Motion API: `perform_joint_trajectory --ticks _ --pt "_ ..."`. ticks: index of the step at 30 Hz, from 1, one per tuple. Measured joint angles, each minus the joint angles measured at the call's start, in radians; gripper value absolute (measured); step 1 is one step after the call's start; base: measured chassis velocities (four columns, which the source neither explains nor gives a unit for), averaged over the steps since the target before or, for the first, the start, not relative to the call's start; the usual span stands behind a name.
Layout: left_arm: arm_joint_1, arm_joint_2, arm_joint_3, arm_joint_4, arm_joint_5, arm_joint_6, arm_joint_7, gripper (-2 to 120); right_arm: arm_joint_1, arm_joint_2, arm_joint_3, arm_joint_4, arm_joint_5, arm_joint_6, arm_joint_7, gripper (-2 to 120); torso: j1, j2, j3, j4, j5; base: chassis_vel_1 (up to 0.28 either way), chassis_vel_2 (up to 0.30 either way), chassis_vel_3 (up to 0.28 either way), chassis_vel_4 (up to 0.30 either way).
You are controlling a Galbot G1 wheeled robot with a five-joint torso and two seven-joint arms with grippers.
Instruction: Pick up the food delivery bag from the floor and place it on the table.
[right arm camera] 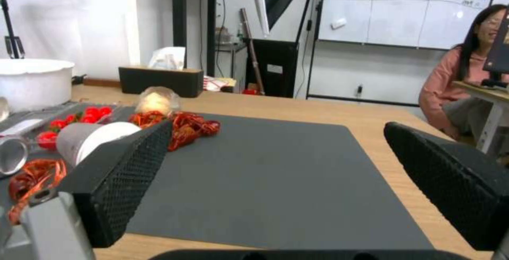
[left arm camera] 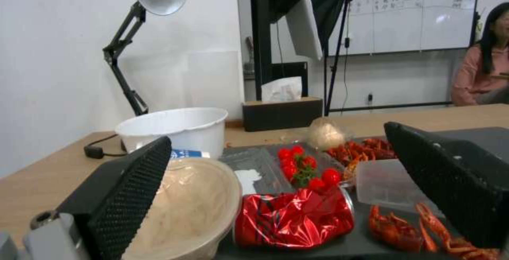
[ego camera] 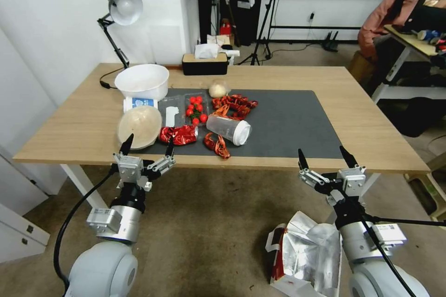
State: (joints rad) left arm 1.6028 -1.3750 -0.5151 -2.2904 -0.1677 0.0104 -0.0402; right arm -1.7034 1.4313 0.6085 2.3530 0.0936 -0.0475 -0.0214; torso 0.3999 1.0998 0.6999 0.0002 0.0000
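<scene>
The food delivery bag (ego camera: 304,253) lies crumpled on the beige carpet floor (ego camera: 209,227) at the lower right, silver foil lining showing, a red side panel at its left. It sits just left of my right arm, below the table's front edge. My right gripper (ego camera: 324,157) is open and empty, held above the bag near the front edge of the table (ego camera: 362,116), facing the dark grey mat (right arm camera: 276,180). My left gripper (ego camera: 147,145) is open and empty at the front edge on the left, close to a beige bowl (ego camera: 139,125).
On the mat's left half lie a crushed red can (ego camera: 179,134), a tipped plastic cup (ego camera: 228,129), cherry tomatoes (ego camera: 196,109) and crayfish (ego camera: 234,104). A white tub (ego camera: 142,81), desk lamp (ego camera: 118,14) and tissue box (ego camera: 205,62) stand behind. The mat's right half is bare.
</scene>
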Motion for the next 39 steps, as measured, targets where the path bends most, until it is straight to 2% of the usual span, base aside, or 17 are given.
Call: perform_joint_trajectory --ticks 12,39 --pt "0.019 0.004 -0.002 -0.004 -0.009 -0.036 0.003 100 -0.001 0.005 -0.005 0.012 0.008 -0.001 0.013 100 -0.004 -0.008 -0.005 -0.0002 0.0 0.0 0.0 0.0 0.0" --pt "0.026 0.008 0.003 0.006 -0.004 -0.041 -0.009 100 0.01 0.008 -0.008 0.003 0.009 -0.002 0.011 100 -0.066 -0.149 -0.083 -0.0001 0.0 0.0 0.0 0.0 0.0"
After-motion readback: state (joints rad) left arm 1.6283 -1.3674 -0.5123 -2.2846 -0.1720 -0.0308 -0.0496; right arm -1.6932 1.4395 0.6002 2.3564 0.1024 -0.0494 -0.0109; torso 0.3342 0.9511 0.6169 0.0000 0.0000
